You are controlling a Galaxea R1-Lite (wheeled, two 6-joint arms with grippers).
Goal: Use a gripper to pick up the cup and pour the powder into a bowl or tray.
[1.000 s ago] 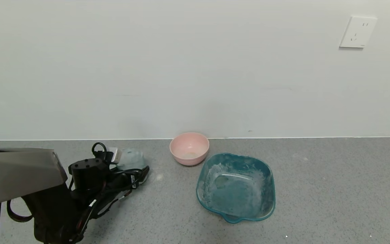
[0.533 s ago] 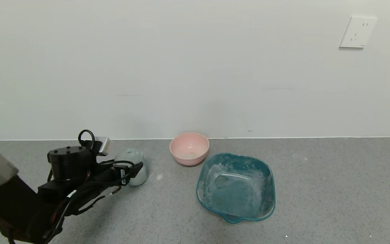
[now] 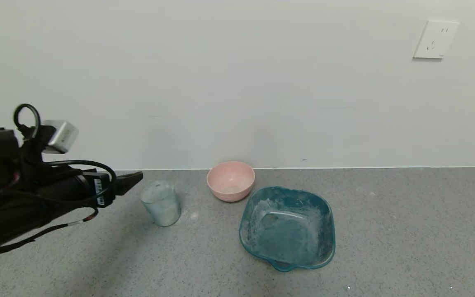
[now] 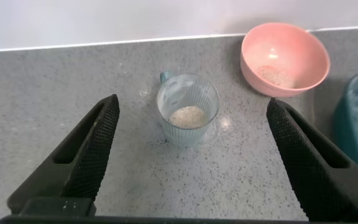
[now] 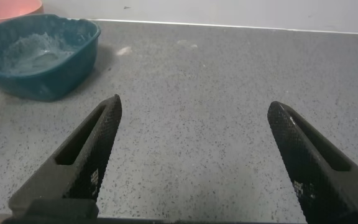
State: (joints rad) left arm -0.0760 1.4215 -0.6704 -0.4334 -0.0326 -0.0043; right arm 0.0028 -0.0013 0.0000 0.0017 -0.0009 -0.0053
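Cup [image 4: 188, 109] holds powder [image 4: 187, 116], seen between the left pincer's [image 4: 191, 149] spread fingers.

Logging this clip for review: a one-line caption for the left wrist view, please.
Open left gripper hovers above the upright cup holding powder, pink bowl beside it.

Left gripper [image 3: 132, 181] rose, backing off the cup [image 3: 161, 203].
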